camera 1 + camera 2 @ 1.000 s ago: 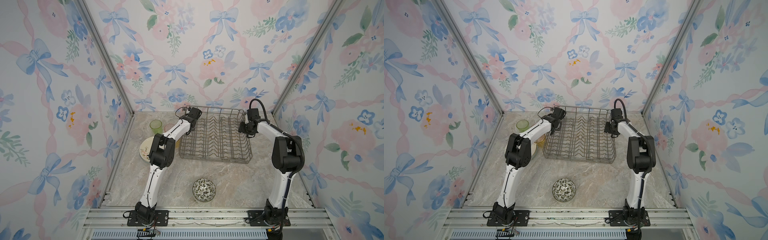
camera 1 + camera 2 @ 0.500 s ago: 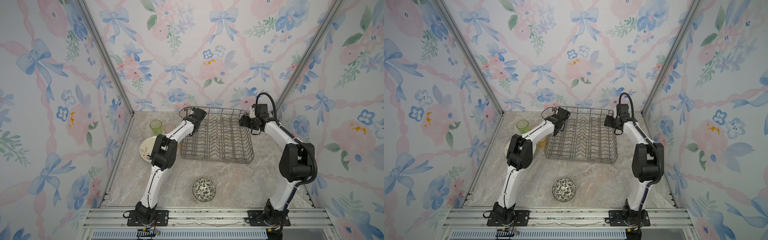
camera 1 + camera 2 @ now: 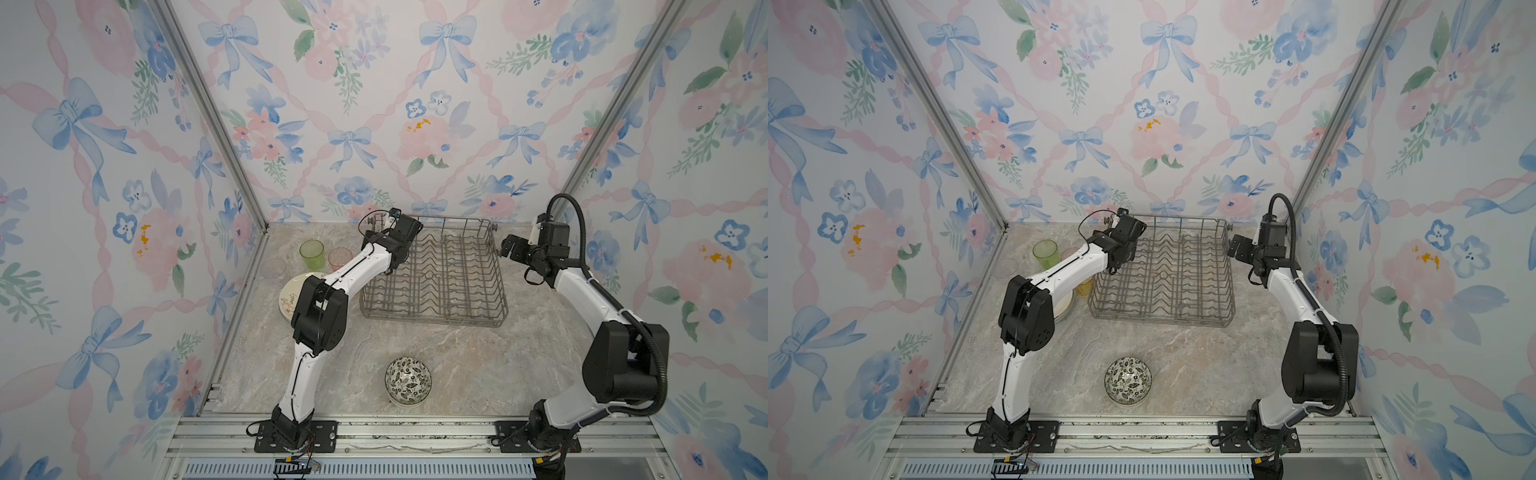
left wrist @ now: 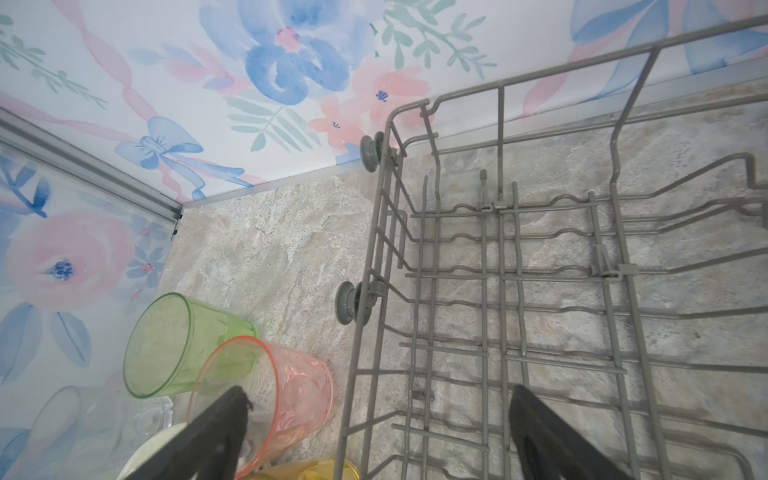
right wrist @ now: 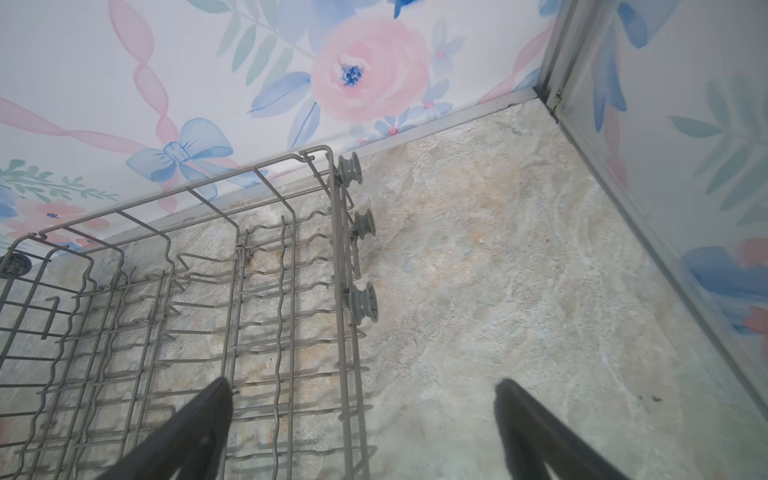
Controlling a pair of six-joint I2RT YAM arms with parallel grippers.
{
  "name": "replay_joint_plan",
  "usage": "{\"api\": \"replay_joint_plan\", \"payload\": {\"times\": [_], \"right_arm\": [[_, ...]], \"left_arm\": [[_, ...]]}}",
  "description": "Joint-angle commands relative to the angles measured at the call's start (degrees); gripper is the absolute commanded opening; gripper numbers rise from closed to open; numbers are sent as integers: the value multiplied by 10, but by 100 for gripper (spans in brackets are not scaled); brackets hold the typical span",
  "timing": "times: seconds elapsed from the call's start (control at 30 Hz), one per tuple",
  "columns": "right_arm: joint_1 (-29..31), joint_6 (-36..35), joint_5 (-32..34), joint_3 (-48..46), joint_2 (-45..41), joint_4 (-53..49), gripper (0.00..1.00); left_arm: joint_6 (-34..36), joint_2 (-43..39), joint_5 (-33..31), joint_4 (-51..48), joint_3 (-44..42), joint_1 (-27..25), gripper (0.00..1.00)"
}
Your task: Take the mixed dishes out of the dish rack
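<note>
Marble table (image 3: 478, 365), floral walls (image 3: 374, 104): in both top views we see the rack (image 3: 432, 321) at the back, w/ green tumbler (image 3: 311, 254), pink tumbler (image 3: 340, 258) and plate (image 3: 286, 297) left of it, bowl (image 3: 408, 381) up front. Left wrist: left gripper (image 4: 378, 390) jaws wide apart raised clear above the rack, gripping nothing. Right wrist: right gripper (image 5: 361, 383) same, raised clear to the right of the opp. wall.

Dish rack (image 3: 432, 322): square grey wire basket, tine rows, side wheels, sitting flat at the back of the worktop (image 3: 457, 365). Green tumbler (image 3: 311, 254), pink tumbler (image 3: 340, 258), clear tumbler (image 3: 273, 269) and yellow tumbler (image 3: 1084, 286) grouped to its left, with cream floral plate (image 3: 289, 301) lying flat beside them. Leaf-patterned bowl (image 3: 407, 381) alone near the front edge.
</note>
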Motion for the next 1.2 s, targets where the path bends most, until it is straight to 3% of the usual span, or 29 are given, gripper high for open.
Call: {"api": "replay_joint_plan", "payload": {"times": [0.0,0.23,0.33,0.5,0.6,0.7,0.9,1.17], "right_arm": [[2,-31,67,-78,-59,93,97],[5,-47,159,-271,-202,223,97],[5,-56,182,-315,-233,242,97],[11,-60,232,-367,-265,252,97],[23,-67,266,-411,-283,282,97],[26,-53,277,-436,-275,305,97],[42,-62,275,-431,-226,352,97],[46,-69,271,-415,-116,422,97]], "left_arm": [[-14,-89,-20,58,-84,-3,98],[103,-351,2,434,-457,2,98],[101,-412,12,474,-549,22,98],[130,-483,-25,557,-709,38,98],[129,-527,0,633,-806,72,98],[147,-548,31,720,-877,98,98],[192,-526,60,798,-920,134,98],[246,-425,117,1071,-1008,160,98]]}}
